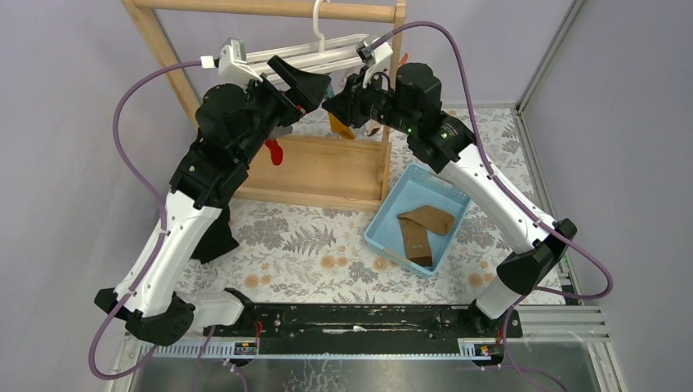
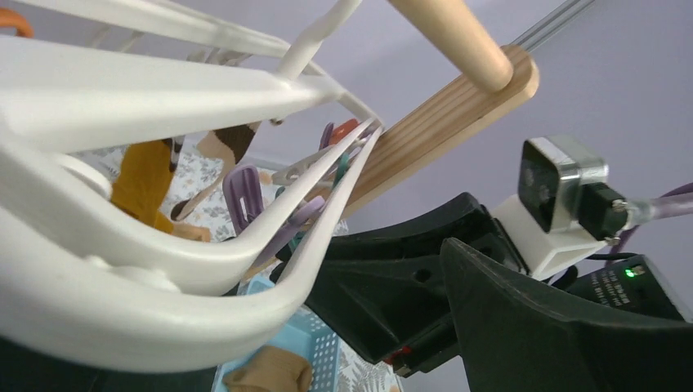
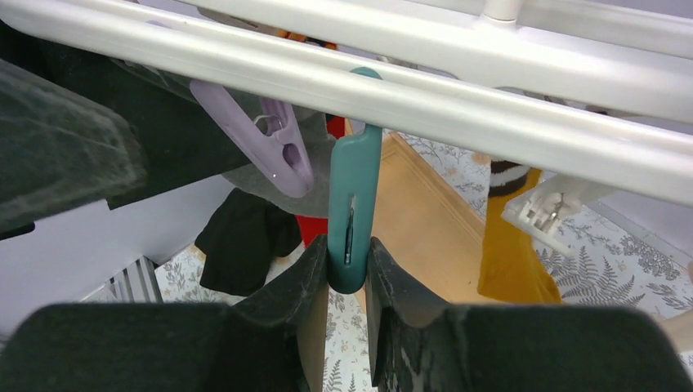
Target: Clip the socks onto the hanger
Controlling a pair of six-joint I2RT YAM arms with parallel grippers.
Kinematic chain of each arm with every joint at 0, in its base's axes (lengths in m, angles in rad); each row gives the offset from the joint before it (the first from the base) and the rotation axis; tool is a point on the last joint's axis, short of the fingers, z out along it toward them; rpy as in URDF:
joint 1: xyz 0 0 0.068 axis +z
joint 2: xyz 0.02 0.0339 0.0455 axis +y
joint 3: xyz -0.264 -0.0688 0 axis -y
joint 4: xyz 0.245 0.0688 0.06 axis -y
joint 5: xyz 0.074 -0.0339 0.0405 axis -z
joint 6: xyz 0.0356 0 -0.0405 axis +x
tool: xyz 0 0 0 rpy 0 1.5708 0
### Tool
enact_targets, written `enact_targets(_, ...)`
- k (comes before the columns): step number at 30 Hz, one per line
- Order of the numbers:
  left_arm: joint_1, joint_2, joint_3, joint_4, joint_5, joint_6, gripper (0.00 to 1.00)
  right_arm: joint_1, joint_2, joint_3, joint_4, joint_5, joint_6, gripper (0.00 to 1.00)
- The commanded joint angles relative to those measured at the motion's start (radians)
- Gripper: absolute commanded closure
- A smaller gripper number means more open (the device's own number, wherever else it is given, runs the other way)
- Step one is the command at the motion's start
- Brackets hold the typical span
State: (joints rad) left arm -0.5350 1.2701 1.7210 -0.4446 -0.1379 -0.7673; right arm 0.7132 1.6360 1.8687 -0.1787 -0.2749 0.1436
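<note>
My right jaws were clamped on the teal clip (image 3: 355, 204) hanging under the hanger (image 3: 490, 106). The left jaws sat against its frame, but they were wide open. Brown sock fabric lay in the bin (image 1: 433, 189), well below both jaws.

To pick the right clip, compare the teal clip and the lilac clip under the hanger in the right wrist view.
The teal clip is dark blue-green; the lilac clip is pale purple. The teal clip hangs straight down; the lilac clip tilts. The right gripper pinches the teal clip's lower end; the lilac clip sits outside that grip. Both dangle from the white hanger.
</note>
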Motion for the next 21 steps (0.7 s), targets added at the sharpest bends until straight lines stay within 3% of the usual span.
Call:
enact_targets(1, 0.003, -0.027, -0.078, 0.229, 0.028, 0.012, 0.06, 0.010, -0.065, -0.009, 0.053, -0.055, 0.001, 1.00)
enact_targets(6, -0.001, -0.063, -0.149, 0.303, 0.051, -0.023, 0.11, 0.010, -0.052, -0.004, 0.063, -0.068, 0.018, 1.00)
enact_targets(11, -0.006, -0.097, -0.116, 0.118, 0.007, -0.014, 0.11, 0.010, -0.042, 0.008, 0.052, -0.060, 0.013, 1.00)
enact_targets(17, -0.036, -0.274, -0.341, 0.180, -0.004, -0.087, 0.18, 0.008, -0.024, 0.020, 0.056, -0.063, 0.019, 1.00)
enact_targets(21, -0.115, -0.344, -0.453, 0.289, -0.056, -0.086, 0.21, 0.008, -0.011, 0.026, 0.073, -0.072, 0.037, 1.00)
